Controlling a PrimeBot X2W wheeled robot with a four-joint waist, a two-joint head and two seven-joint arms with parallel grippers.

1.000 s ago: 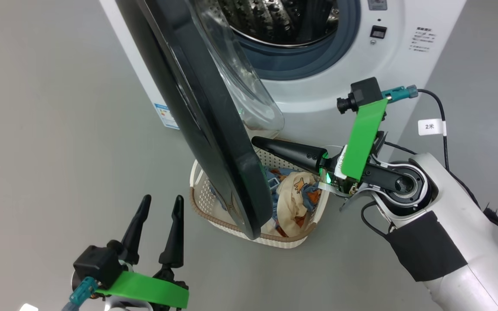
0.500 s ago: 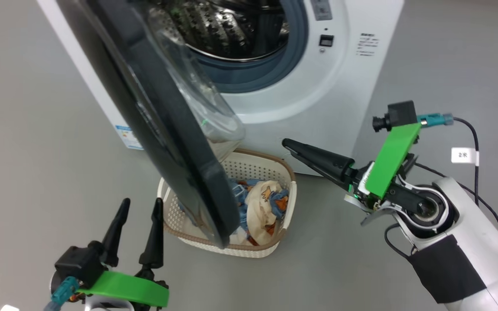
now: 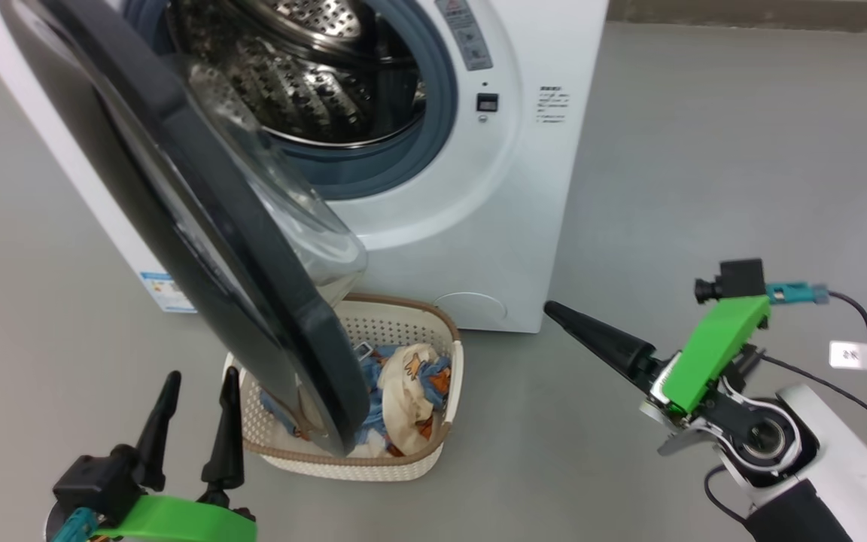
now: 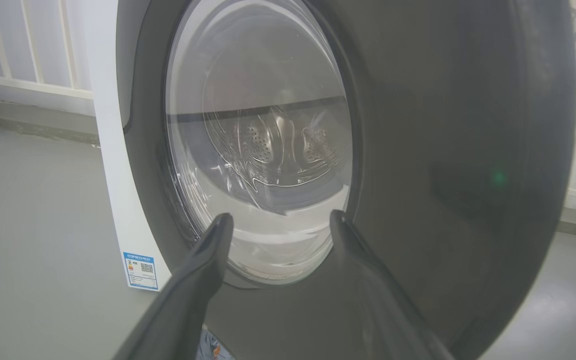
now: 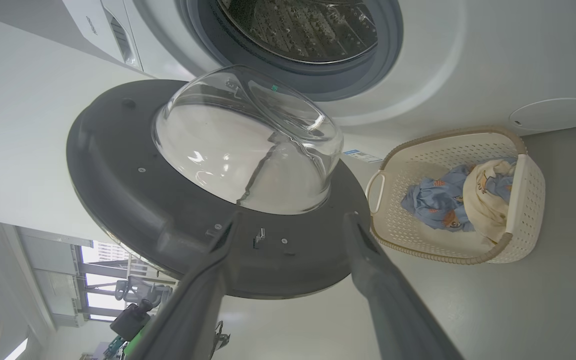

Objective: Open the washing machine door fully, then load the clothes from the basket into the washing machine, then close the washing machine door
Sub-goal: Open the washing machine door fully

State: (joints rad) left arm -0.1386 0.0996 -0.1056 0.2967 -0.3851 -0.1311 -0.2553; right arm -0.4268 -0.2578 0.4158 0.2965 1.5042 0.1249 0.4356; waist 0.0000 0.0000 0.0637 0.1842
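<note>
The white washing machine stands ahead with its steel drum exposed. Its door, black-rimmed with a clear glass bowl, hangs swung out and partly over the basket. That cream basket sits on the floor before the machine and holds the clothes, blue and cream with orange print. My left gripper is open at the lower left, just left of the basket, facing the door's outer face. My right gripper is open, right of the basket, touching nothing. The right wrist view shows its fingers spread before the door, with basket and clothes to the right.
Grey floor stretches wide to the right of the machine and in front of the basket. A blue label sticker is on the machine's side and a round flap low on its front. A cable trails from my right wrist.
The head camera has swung, shifting the whole picture. My right gripper has gone from shut to open and drawn back from the door's edge above the basket to the right.
</note>
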